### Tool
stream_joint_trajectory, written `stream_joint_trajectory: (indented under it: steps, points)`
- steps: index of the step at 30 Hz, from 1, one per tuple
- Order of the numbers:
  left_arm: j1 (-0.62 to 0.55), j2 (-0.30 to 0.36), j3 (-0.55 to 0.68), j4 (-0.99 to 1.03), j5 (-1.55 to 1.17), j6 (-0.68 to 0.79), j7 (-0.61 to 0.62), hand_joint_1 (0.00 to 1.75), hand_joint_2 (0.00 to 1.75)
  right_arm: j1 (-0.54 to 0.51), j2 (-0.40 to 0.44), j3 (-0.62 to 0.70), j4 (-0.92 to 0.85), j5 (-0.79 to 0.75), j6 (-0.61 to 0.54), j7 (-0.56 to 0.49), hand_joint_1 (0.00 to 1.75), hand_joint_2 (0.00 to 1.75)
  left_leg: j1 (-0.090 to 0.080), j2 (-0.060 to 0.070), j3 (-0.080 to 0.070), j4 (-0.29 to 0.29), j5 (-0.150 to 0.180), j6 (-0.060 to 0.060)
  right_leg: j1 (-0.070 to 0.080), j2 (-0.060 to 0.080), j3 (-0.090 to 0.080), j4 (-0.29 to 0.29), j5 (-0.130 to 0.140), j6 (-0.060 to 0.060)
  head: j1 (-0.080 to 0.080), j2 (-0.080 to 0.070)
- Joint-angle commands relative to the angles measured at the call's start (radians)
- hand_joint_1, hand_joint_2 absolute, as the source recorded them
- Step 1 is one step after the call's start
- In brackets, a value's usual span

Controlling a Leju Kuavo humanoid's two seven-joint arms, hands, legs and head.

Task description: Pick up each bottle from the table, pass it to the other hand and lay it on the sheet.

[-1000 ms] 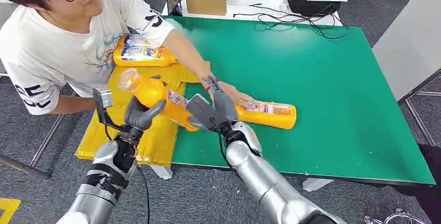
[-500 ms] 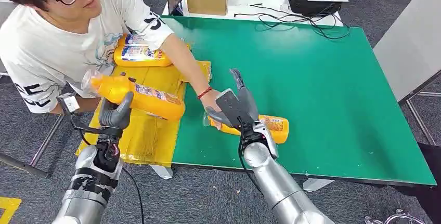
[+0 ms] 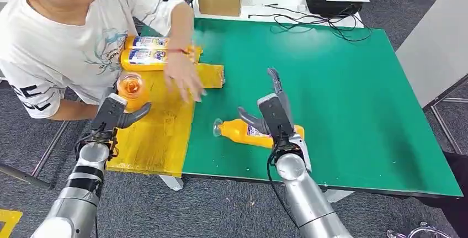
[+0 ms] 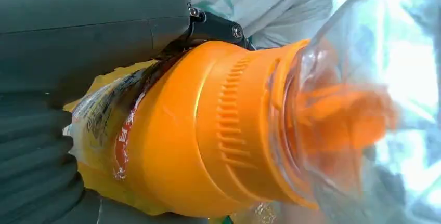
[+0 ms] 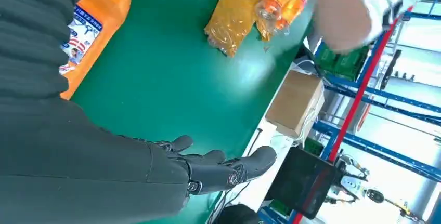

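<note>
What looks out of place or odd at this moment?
A person's hand hovers, blurred, above the yellow sheet where the left hand holds a bottle. Otherwise nothing is spilled or damaged.

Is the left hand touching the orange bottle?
Touching: in the left wrist view the left hand wraps the orange bottle, fingers pressed against it.

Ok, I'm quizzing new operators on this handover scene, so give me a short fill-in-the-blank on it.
1. The left hand grips an orange ____ .
2. The right hand hovers with fingers ____ .
3. The bottle on the table lies on the ____ mat.
4. The person's hand is above the ____ sheet.

Missing: bottle; apart; green; yellow
</note>
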Motion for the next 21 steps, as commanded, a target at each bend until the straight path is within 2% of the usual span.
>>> stream_joint_trajectory:
  steps: [1,7,9,13,15,16,19,21]
  points:
    - [-0.065,0.019,-0.034,0.096,-0.012,0.0,-0.002,1.75,1.75,-0.017,-0.016,-0.027,0.007,-0.004,0.009,-0.002,0.0,1.75,0.001,-0.001,0.006,0.0,-0.003,-0.001,0.001,-0.001,0.006,0.0,-0.003,-0.001,0.0,0.0]
    - [-0.071,0.058,-0.108,0.12,-0.224,0.083,-0.004,1.75,1.75,-0.015,-0.017,-0.03,0.013,-0.003,0.03,-0.003,0.0,1.75,0.001,-0.002,0.005,0.0,-0.002,-0.001,0.001,-0.002,0.005,0.0,-0.003,-0.002,0.0,0.0]
    - [-0.069,0.088,-0.145,0.129,-0.313,0.12,-0.007,1.75,1.75,-0.013,-0.018,-0.026,0.006,-0.003,0.039,-0.007,0.0,1.75,0.001,-0.001,0.006,0.0,-0.003,-0.001,0.001,-0.002,0.006,0.001,-0.004,-0.002,0.0,0.0]
    - [-0.1,0.196,-0.328,0.21,-0.58,0.174,-0.046,1.75,1.75,-0.059,-0.024,-0.016,0.039,-0.026,0.077,-0.02,0.0,1.75,0.001,0.001,0.004,0.0,-0.002,-0.001,0.001,0.001,0.003,0.001,-0.002,-0.002,0.0,0.0]
    - [-0.132,0.207,-0.409,0.278,-0.665,0.176,-0.026,1.75,1.75,-0.075,-0.023,-0.019,0.055,-0.035,0.09,-0.022,0.0,1.75,0.001,0.001,0.006,0.001,-0.003,-0.001,0.001,0.0,0.006,0.001,-0.003,-0.002,0.0,0.0]
    - [-0.163,0.214,-0.484,0.332,-0.749,0.181,0.011,1.75,1.75,-0.082,-0.022,-0.017,0.06,-0.035,0.096,-0.022,0.0,1.75,0.0,0.0,0.002,0.0,0.0,-0.001,0.0,-0.001,0.002,0.0,-0.001,-0.001,0.0,0.0]
    - [-0.209,0.213,-0.572,0.421,-0.818,0.181,0.033,1.75,1.75,-0.084,-0.019,-0.006,0.058,-0.036,0.105,-0.022,0.0,1.75,0.001,-0.001,0.006,0.001,-0.003,-0.001,0.001,-0.002,0.006,0.002,-0.004,-0.002,0.0,0.0]
    - [-0.215,0.212,-0.584,0.431,-0.827,0.187,0.041,1.75,1.75,-0.085,-0.018,-0.004,0.057,-0.036,0.106,-0.022,0.0,1.75,0.0,0.0,0.003,0.0,-0.001,-0.001,0.001,-0.001,0.003,0.0,-0.002,-0.001,0.0,0.0]
